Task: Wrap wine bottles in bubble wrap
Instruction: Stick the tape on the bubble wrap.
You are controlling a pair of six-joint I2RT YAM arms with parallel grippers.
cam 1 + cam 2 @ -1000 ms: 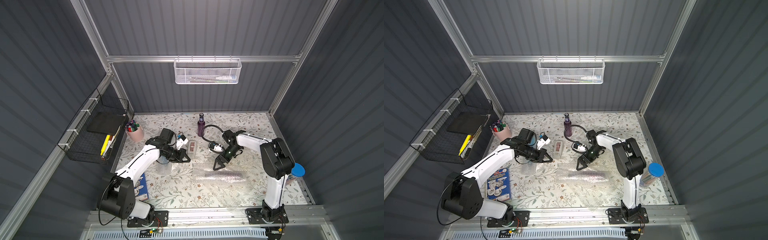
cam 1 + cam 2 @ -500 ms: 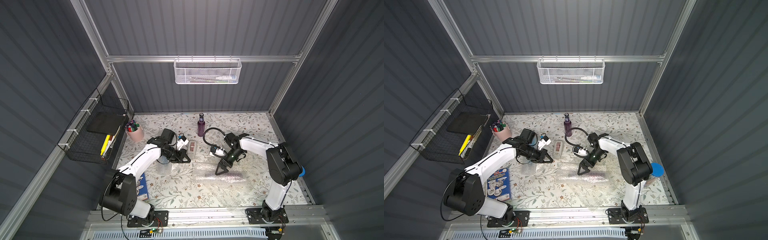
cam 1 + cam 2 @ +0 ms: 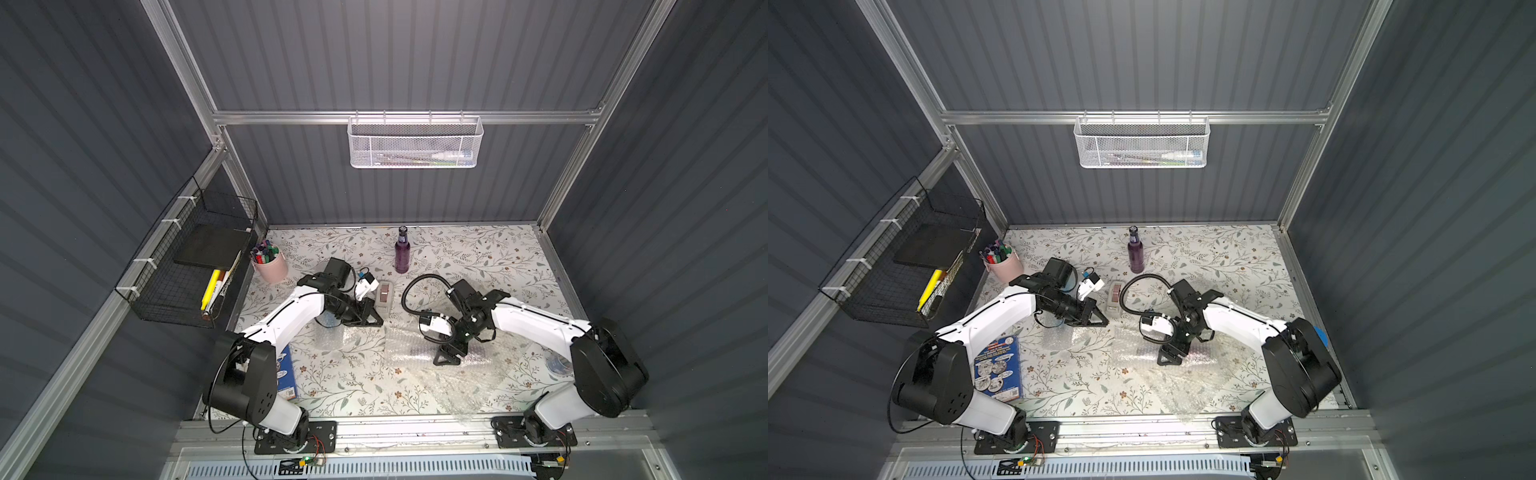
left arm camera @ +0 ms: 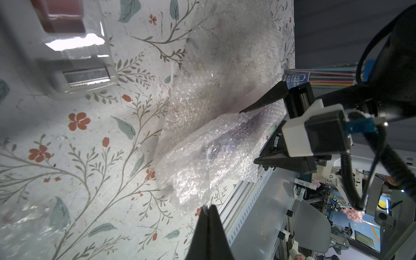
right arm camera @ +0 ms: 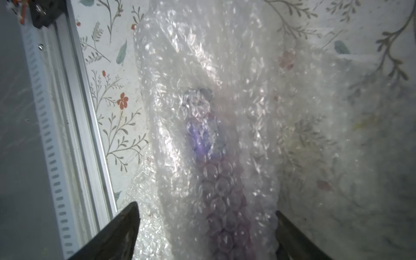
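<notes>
A slim dark purple glass bottle lies on its side at about 4 o'clock from the middle of the floral-patterned table. It is rolled in a clear, crinkly sheet of bubble wrap, and its colour shows only dimly through the bubbles. This bottle looks largely wrapped, though no tape is visible on the bundle, so the roll is probably not secured.

The right gripper hangs directly over the bundle with its jaws apart, one on each side of the roll. In the right wrist view neither clearly presses into it.

The left gripper sits toward 9 o'clock of the bundle with its jaws together. In the left wrist view its tip meets a corner of the wrap (whether it pinches the film cannot be told).

A second dark purple glass bottle stands upright and bare at 12 o'clock near the back edge, well apart from both arms, so its wrapping is not yet begun. A loose crumpled bubble wrap sheet lies at 5 o'clock near the front edge, likely meant for it. A pale grey tape dispenser with a dark red roll waits at 11 o'clock, just beside the left gripper.

With another bottle seemingly already wrapped under the left arm, the task is somewhat over halfway done.
</notes>
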